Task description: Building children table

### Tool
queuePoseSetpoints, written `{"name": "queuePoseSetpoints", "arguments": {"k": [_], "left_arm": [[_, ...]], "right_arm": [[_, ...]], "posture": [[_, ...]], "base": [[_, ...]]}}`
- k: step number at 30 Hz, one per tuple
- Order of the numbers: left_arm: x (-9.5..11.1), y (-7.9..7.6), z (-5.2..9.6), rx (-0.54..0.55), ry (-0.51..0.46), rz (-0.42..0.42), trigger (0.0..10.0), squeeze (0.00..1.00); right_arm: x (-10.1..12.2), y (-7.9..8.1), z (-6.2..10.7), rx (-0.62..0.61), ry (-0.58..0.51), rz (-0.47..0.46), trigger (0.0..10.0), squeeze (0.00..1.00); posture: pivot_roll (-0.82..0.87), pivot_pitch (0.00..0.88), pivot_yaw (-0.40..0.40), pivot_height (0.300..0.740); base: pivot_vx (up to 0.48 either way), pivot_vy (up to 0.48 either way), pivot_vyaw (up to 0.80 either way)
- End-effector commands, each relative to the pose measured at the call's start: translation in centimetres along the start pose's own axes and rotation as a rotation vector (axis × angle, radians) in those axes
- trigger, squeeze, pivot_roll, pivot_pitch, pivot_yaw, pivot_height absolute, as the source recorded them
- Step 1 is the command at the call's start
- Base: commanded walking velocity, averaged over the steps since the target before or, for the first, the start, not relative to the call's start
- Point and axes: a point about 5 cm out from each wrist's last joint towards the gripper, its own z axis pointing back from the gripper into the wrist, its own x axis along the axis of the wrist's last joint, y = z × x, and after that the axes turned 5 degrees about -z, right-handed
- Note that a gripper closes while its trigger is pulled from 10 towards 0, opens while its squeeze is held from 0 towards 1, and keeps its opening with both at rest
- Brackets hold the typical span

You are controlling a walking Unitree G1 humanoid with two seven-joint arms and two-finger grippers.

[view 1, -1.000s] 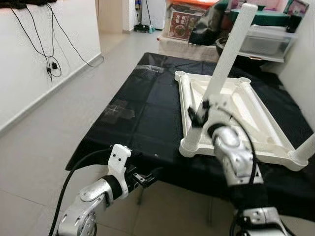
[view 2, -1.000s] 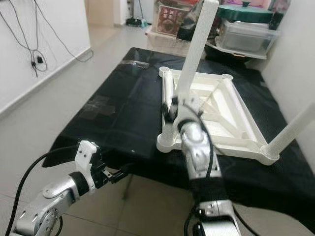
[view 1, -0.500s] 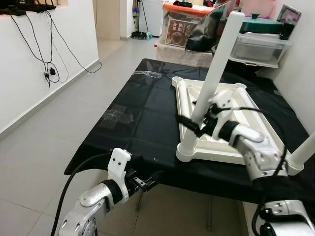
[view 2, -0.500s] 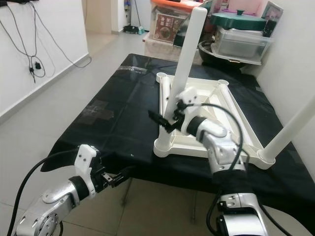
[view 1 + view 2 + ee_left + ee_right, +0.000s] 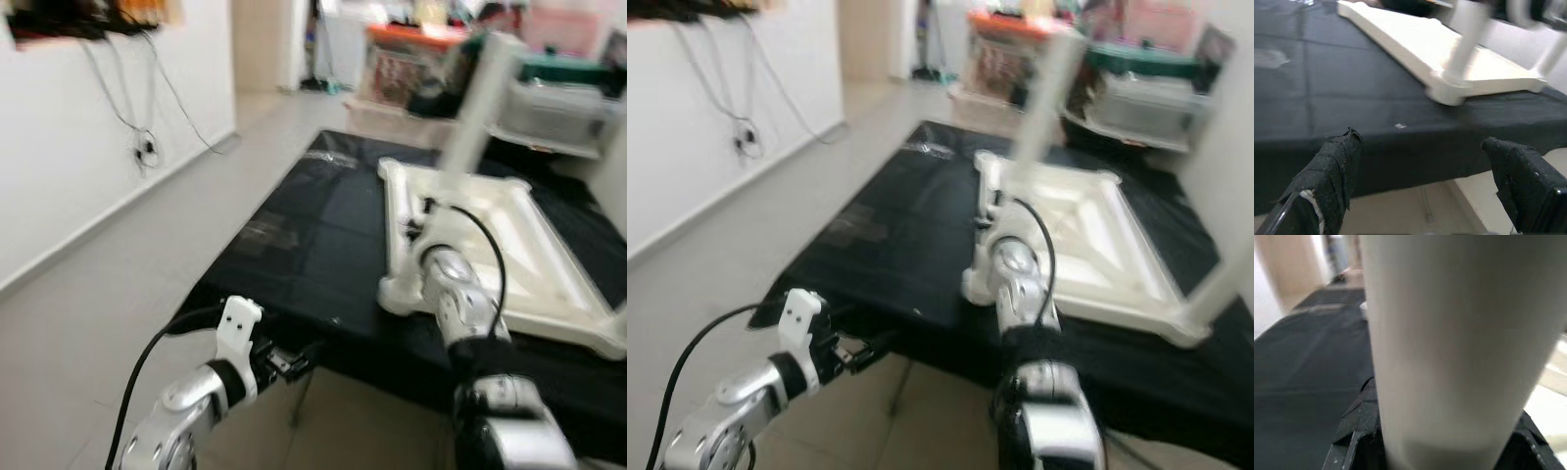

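Note:
An upturned white children's table top point(image 5: 519, 245) lies on a black-covered table point(image 5: 313, 225). A white leg point(image 5: 477, 98) stands upright in its near-left corner socket, and another leg point(image 5: 1225, 269) rises at the near-right corner. My right gripper point(image 5: 423, 211) is at the base of the near-left leg. In the right wrist view that leg point(image 5: 1440, 342) sits between the black fingers point(image 5: 1352, 445), which are shut on it. My left gripper point(image 5: 1425, 166) hangs open below the table's front edge, with nothing between its fingers. The head views are blurred.
A white wall with dangling cables point(image 5: 147, 147) runs along the left, beside the tiled floor point(image 5: 118, 284). Storage boxes and a lidded tub point(image 5: 558, 98) are stacked behind the table. A wall stands close on the right.
The whole picture has shifted and blurred, so the camera moved. My right forearm has swung from pointing sideways to reaching straight forward at the leg's base. The left arm stays put.

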Motion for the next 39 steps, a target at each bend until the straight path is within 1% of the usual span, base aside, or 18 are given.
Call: {"name": "queuePoseSetpoints", "arguments": {"k": [1,2,6,7,8,10,11,15,16,19,23,24,25,26,27,31,32,39], "left_arm": [[0.3,-0.3,-0.3,-0.020,-0.010,-0.004,10.0,0.00],[0.3,-0.3,-0.3,-0.020,-0.010,-0.004,10.0,0.00],[0.4,0.3,-0.3,-0.027,0.002,-0.017,10.0,0.00],[0.4,0.3,-0.3,-0.027,0.002,-0.017,10.0,0.00],[0.5,0.5,-0.3,-0.029,0.003,-0.021,10.0,0.00],[0.6,0.6,-0.4,-0.029,0.002,-0.024,10.0,0.00],[0.6,0.7,-0.5,-0.030,0.001,-0.025,10.0,0.00],[0.6,0.5,-0.7,-0.031,-0.005,-0.022,10.0,0.00],[0.6,0.3,-0.7,-0.029,-0.011,-0.017,10.0,0.00],[0.6,0.2,-0.7,-0.028,-0.015,-0.014,10.0,0.00],[0.3,0.0,-0.6,-0.030,-0.007,-0.013,10.0,0.00],[0.3,0.0,-0.6,-0.030,-0.007,-0.013,10.0,0.00],[0.4,0.2,-0.6,-0.032,-0.007,-0.016,10.0,0.00],[0.4,0.2,-0.6,-0.032,-0.007,-0.016,10.0,0.00],[0.5,0.4,-0.6,-0.033,-0.007,-0.023,10.0,0.00],[0.7,0.7,-0.6,-0.032,-0.007,-0.030,10.0,0.00],[0.7,0.7,-0.6,-0.032,-0.008,-0.031,10.0,0.00],[0.3,-0.1,-0.4,-0.045,0.001,-0.015,10.0,0.00]], "right_arm": [[-2.6,-1.7,0.1,-0.088,0.126,0.059,10.0,0.00],[-2.6,-1.7,0.1,-0.088,0.126,0.059,10.0,0.00],[-1.6,3.1,1.7,0.324,0.073,0.046,10.0,0.00],[-1.6,3.1,1.7,0.324,0.073,0.046,10.0,0.00],[-1.1,4.4,1.8,0.490,0.094,0.043,10.0,0.00],[-0.1,4.9,1.3,0.605,0.075,0.053,10.0,0.00],[0.7,4.6,0.4,0.669,0.075,0.071,0.0,0.00],[2.1,3.6,-1.2,0.696,0.088,0.139,0.0,0.00],[2.7,3.3,-1.5,0.754,0.113,0.160,10.0,0.00],[3.2,3.2,-1.5,0.796,0.129,0.170,10.0,0.00],[3.8,3.2,0.2,1.150,0.115,0.258,10.0,0.00],[3.8,3.2,0.2,1.150,0.115,0.258,10.0,0.00],[3.7,3.6,0.6,1.239,0.110,0.274,6.7,0.00],[3.7,3.6,0.6,1.239,0.110,0.274,6.7,0.00],[3.7,4.0,0.5,1.286,0.116,0.274,0.0,0.00],[3.7,4.9,0.1,1.300,0.120,0.268,0.0,0.00],[3.5,5.2,-0.1,1.274,0.132,0.274,10.0,0.00],[2.8,5.2,0.5,1.256,0.148,0.175,10.0,0.00]], "posture": [[0.09,0.000,-0.111,0.740],[0.09,0.000,-0.111,0.740],[0.08,0.000,-0.089,0.740],[0.08,0.000,-0.089,0.740],[0.07,0.000,-0.087,0.740],[0.06,0.000,-0.085,0.740],[0.07,0.000,-0.093,0.740],[0.07,0.000,-0.101,0.740],[0.07,0.000,-0.107,0.740],[0.07,0.000,-0.107,0.740],[0.09,0.000,-0.109,0.740],[0.09,0.000,-0.109,0.740],[0.09,0.000,-0.108,0.740],[0.09,0.000,-0.108,0.740],[0.09,0.000,-0.108,0.740],[0.09,0.000,-0.108,0.740],[0.10,0.000,-0.114,0.740],[0.09,0.000,-0.098,0.740]], "base": [[0.000,0.000,0.00],[0.000,0.000,0.00],[0.000,0.000,0.00],[0.000,0.000,0.00],[0.000,0.000,0.00],[0.000,0.000,0.00],[0.000,0.000,0.00],[0.000,0.000,0.00],[0.000,0.000,0.00],[0.000,0.000,0.00],[0.000,0.000,0.00],[0.000,0.000,0.00],[0.000,0.000,0.00],[0.000,0.000,0.00],[0.000,0.000,0.00],[0.000,0.000,0.00],[0.000,0.000,0.00],[0.000,0.000,0.00]]}}
